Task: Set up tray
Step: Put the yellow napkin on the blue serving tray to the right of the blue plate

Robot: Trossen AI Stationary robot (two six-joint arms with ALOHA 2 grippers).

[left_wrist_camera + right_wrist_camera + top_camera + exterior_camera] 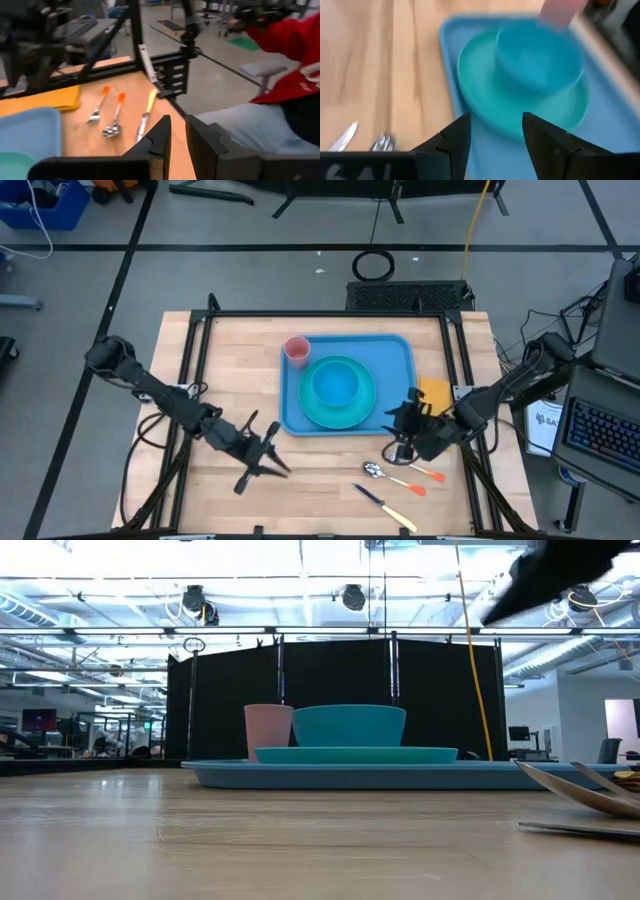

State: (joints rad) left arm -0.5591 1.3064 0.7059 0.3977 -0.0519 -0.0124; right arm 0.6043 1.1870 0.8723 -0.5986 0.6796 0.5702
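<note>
The blue tray (400, 355) (480, 775) lies flat in the middle of the table. A turquoise plate (360, 412) (485, 85) rests on it, with a turquoise bowl (335, 385) (348, 725) (540, 55) in the plate. A pink cup (297, 350) (267, 725) stands upright on the tray's far left corner. My right gripper (405, 425) (496, 135) is open and empty, by the tray's near right corner. My left gripper (265, 455) (178, 137) is narrowly open and empty, above bare table near the tray's near left corner.
A fork (97, 107) and a spoon (385, 472) (114, 125), both orange-handled, and a yellow-handled knife (385, 505) (146, 117) lie on the table near of the tray, toward the right. A yellow cloth (435, 395) (45, 97) lies right of the tray. A person in a red sleeve (292, 45) sits beside the table.
</note>
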